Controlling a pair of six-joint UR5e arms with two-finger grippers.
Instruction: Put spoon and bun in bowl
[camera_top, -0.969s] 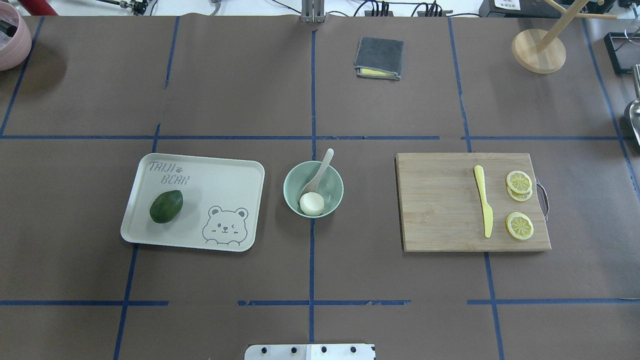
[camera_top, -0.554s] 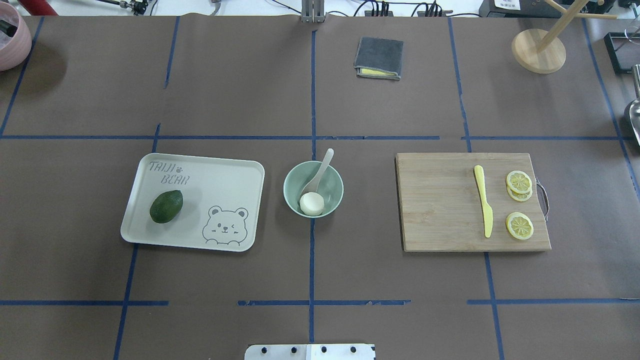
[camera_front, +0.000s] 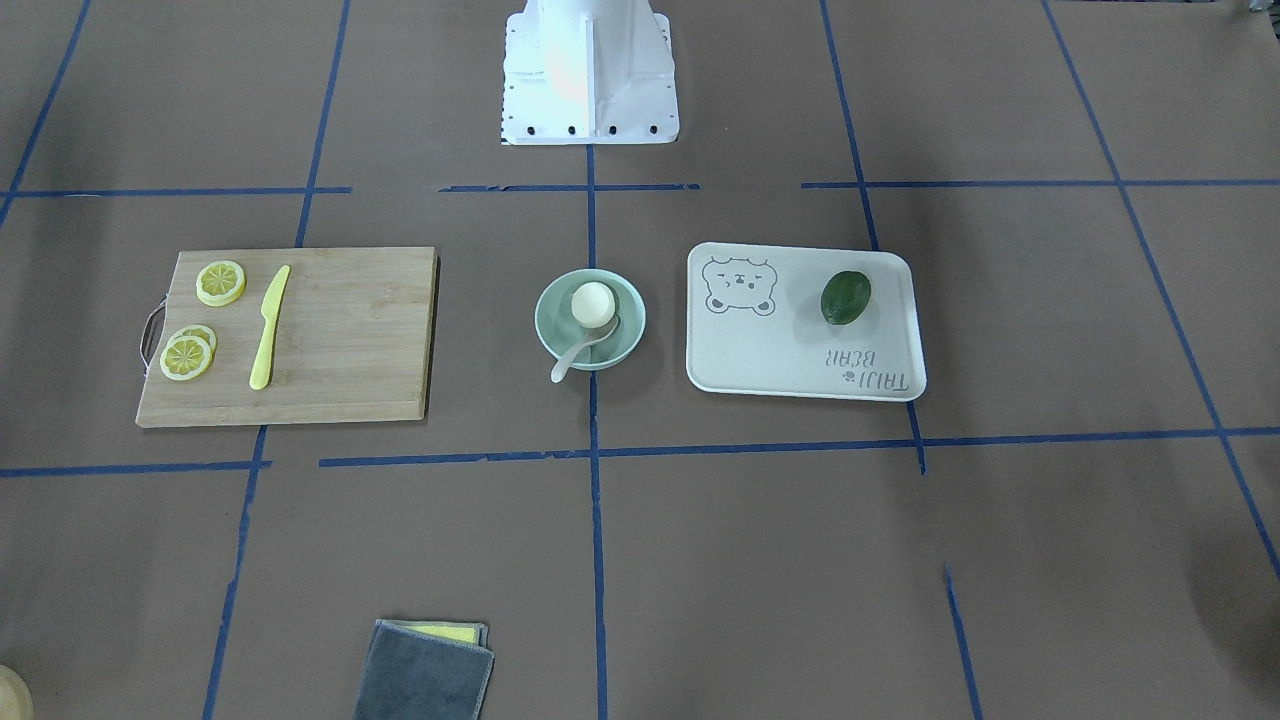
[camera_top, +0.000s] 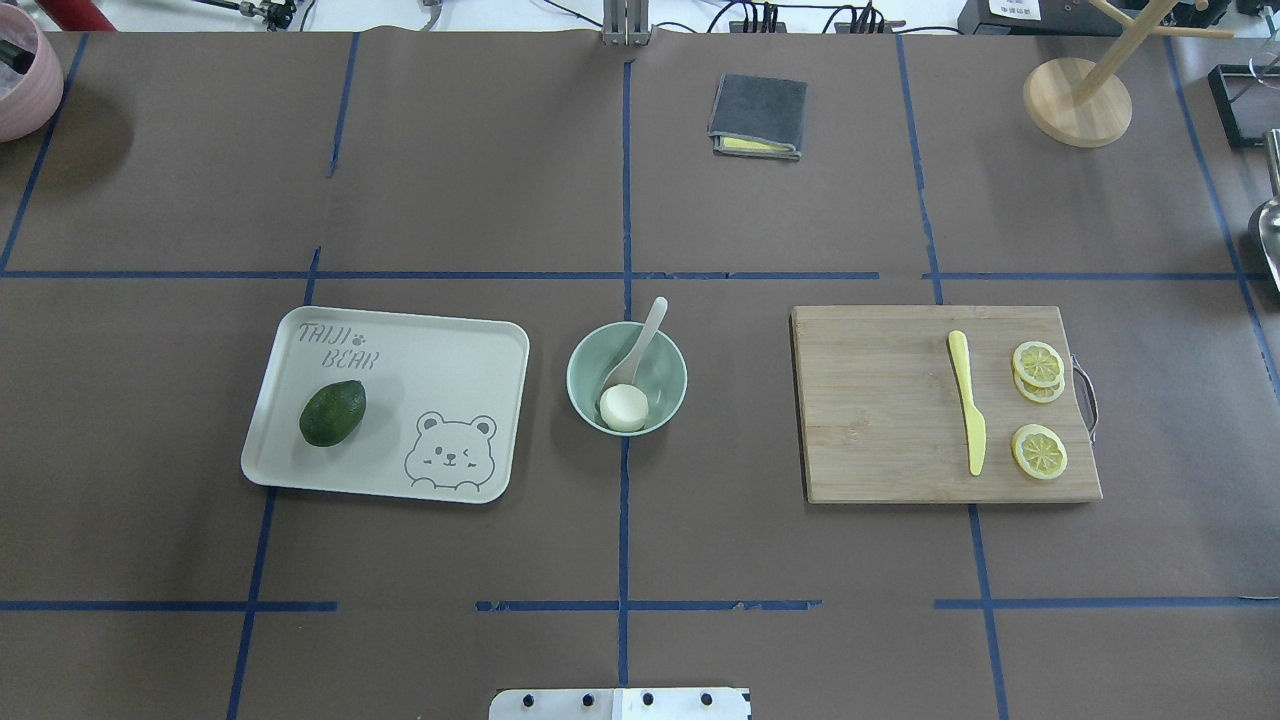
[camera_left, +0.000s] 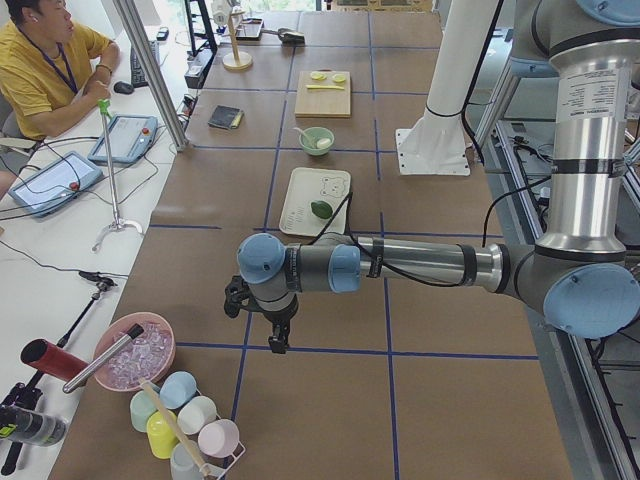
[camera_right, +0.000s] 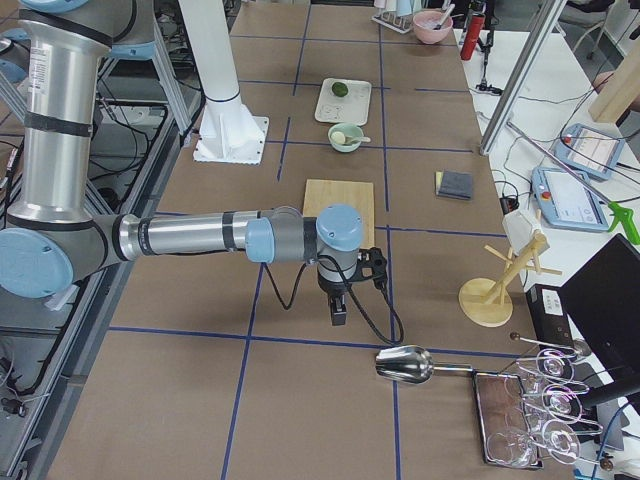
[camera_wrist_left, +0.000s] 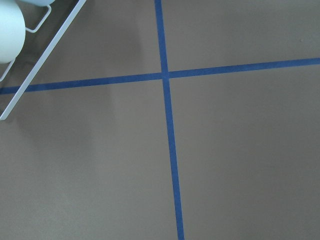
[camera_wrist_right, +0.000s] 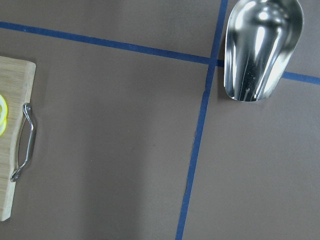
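The pale mint-green bowl (camera_top: 577, 372) stands at the table's centre. The white bun (camera_top: 624, 407) lies inside it, at the near side. The cream spoon (camera_top: 645, 335) rests with its scoop in the bowl and its handle over the far rim. They also show in the front view: bowl (camera_front: 545, 318), bun (camera_front: 592, 302), spoon (camera_front: 568, 362). My left gripper (camera_left: 279, 341) hangs over bare table far to the left. My right gripper (camera_right: 340, 313) hangs far to the right, past the board. Both show only in side views, so I cannot tell whether they are open or shut.
A white tray (camera_top: 420, 360) with a dark green avocado (camera_top: 332, 412) lies left of the bowl. A wooden cutting board (camera_top: 870, 410) with a yellow knife (camera_top: 967, 400) and lemon slices (camera_top: 1038, 363) lies right. A metal scoop (camera_wrist_right: 262, 45) lies near the right gripper. A grey cloth (camera_top: 758, 115) lies at the back.
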